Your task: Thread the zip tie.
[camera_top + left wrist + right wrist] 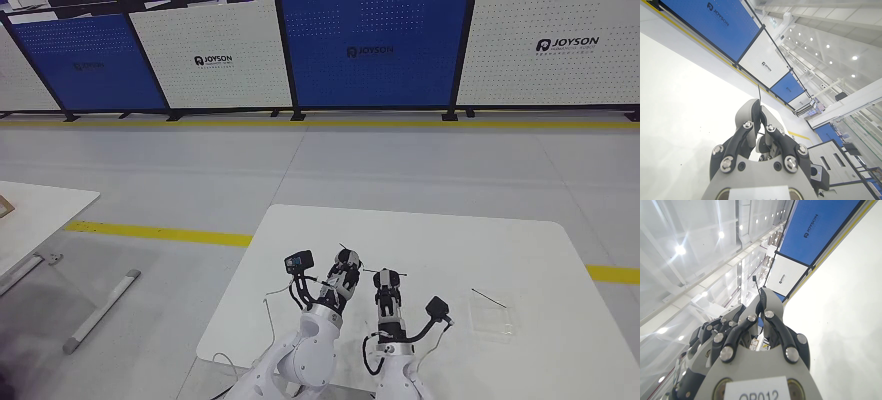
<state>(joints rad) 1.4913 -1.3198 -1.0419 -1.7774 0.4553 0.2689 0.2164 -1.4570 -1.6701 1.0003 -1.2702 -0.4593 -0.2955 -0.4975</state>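
Right at the table's near edge, both arms sit tucked in close, forearms side by side, wrists angled up and away over the tabletop. The left gripper (759,106) (346,262) has its fingers pinched together on the zip tie tail (759,92), and that thin black strip pokes straight out past the fingertips. Beside it, very near, the right gripper (761,296) (384,280) is clamped as well, fingers pressed onto the strap just under the zip tie head (754,277), whose small square block stands clear above the pads. Whether the two ends belong to one tie, I can't tell from here. The two ends are held apart in the air above the table, not yet threaded.

Further out on the right arm's side, a loose zip tie (489,297) lies flat on the white table (420,230), just beyond a clear tray (492,322).

Past the far edge, a yellow floor line (160,234) crosses the grey floor, and blue and white pegboard panels (372,50) close off the back.
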